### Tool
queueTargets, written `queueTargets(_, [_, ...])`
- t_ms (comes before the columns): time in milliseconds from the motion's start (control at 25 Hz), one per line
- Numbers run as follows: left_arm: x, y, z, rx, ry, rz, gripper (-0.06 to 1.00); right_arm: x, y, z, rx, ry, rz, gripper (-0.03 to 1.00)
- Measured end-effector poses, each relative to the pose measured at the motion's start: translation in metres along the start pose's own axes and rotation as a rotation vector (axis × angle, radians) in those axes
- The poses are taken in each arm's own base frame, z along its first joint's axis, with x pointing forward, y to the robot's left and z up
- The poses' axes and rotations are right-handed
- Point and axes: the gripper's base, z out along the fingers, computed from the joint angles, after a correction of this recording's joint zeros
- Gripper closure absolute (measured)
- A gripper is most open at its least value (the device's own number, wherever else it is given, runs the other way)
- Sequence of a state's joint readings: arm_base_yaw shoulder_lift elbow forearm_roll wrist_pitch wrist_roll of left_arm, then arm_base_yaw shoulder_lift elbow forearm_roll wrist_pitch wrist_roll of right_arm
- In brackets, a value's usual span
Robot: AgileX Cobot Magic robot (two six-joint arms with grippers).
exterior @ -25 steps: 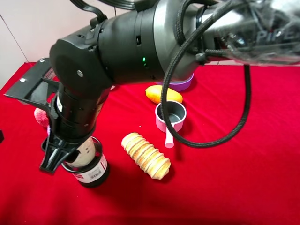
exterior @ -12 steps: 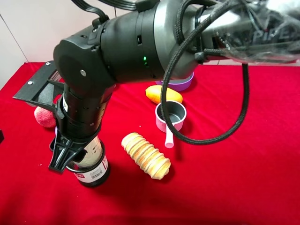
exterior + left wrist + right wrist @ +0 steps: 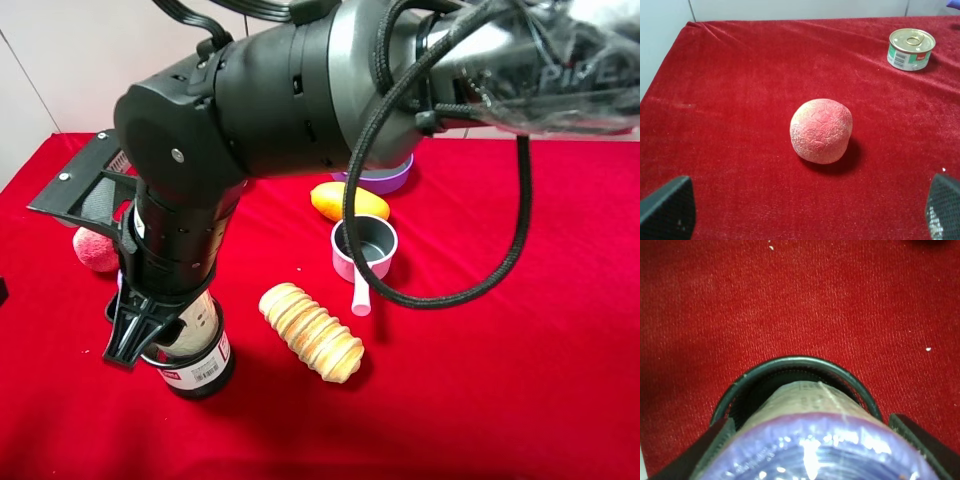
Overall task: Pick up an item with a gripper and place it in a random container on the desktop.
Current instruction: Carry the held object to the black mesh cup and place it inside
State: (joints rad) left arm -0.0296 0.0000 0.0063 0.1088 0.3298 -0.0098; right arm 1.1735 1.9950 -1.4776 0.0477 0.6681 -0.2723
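Two fingers (image 3: 715,445) of right tool (image 3: 812,450) flank canister (image 3: 196,320), bottom inside cup (image 3: 215,380).

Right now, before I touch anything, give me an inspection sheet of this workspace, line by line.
Surface: red cloth, flat, covering the table.
Job's things: canister stands inside the black mesh cup, its purple top above the rim.
Clutter: pink ball, tin can, bread roll, orange fruit, saucepan, purple pan.
Grippers: right claw straddles the canister top, grip unclear; left claw open, holding nothing, facing the pink ball.
Cables: black braided cable loops down near the saucepan handle; contact unclear.
Surroundings: pale wall behind the table.
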Motion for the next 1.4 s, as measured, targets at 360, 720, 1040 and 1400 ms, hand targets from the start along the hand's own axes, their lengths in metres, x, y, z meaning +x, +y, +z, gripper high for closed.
queueTargets(360, [0.0,0.0,0.0,0.0,0.0,0.0,0.04,0.003,-0.0085,0.0041,0.008,0.007,0.019,0.51])
queueTargets(720, [0.0,0.0,0.0,0.0,0.0,0.0,0.04,0.0044,-0.0071,0.0088,-0.008,0.017,0.037,0.51])
queueTargets(1040, [0.0,0.0,0.0,0.0,0.0,0.0,0.04,0.0044,-0.0059,0.0087,-0.021,0.018,0.052,0.51])
queueTargets(1400, [0.0,0.0,0.0,0.0,0.0,0.0,0.04,0.0042,-0.0057,0.0087,-0.023,0.015,0.056,0.45])
